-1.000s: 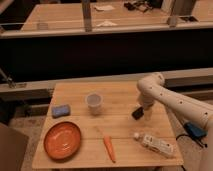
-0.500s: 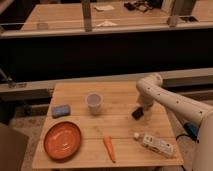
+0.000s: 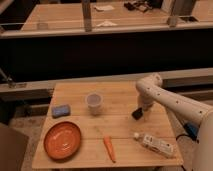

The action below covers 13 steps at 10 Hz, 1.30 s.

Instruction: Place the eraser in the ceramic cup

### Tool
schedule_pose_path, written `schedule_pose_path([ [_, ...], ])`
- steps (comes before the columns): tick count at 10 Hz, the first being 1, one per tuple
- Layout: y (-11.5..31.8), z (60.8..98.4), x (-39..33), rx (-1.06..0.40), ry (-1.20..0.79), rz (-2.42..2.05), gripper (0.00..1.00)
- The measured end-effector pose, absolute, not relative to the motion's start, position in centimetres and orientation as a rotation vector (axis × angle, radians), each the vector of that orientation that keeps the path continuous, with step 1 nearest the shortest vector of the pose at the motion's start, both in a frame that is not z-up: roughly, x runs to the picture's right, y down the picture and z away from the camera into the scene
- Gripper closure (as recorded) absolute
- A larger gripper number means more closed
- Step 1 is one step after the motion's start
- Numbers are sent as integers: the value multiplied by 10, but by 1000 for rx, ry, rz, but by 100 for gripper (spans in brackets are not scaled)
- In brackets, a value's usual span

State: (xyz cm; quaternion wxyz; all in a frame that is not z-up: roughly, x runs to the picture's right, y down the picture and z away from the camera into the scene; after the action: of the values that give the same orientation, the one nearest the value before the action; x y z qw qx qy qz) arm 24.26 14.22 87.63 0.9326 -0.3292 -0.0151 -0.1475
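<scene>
End effector [image 3: 138,114] was low over wooden counter [image 3: 120,125], right of centre, at tip of white arm [image 3: 165,97] coming in from 4 o'clock. Open, closed or gripping: could not tell. Small black oblong eraser could not be told apart from dark tip.

Small pale handleless ceramic cup [image 3: 94,103] stood upright at 9 o'clock, well apart. White oblong bottle [image 3: 155,144] lay at 5 o'clock, orange carrot [image 3: 109,148] at 7 o'clock. Past cup, blue rectangular pad [image 3: 61,110]; round orange plate [image 3: 62,140] at 8 o'clock.
</scene>
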Motion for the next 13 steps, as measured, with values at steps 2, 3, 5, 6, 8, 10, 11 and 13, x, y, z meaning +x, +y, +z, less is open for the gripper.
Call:
schedule_pose_path([
  [2, 128, 863, 251, -659, -27, -307, 68],
  [3, 116, 849, 252, -650, -24, -308, 79],
  [5, 99, 835, 248, -637, -31, -314, 84],
  [6, 96, 832, 250, -636, -30, -317, 80],
  [8, 99, 834, 251, -644, -35, -318, 62],
  [10, 113, 853, 250, -647, -43, -323, 40],
  [11, 118, 859, 249, -646, -47, -322, 32],
  [13, 116, 861, 250, -643, -52, -323, 31],
])
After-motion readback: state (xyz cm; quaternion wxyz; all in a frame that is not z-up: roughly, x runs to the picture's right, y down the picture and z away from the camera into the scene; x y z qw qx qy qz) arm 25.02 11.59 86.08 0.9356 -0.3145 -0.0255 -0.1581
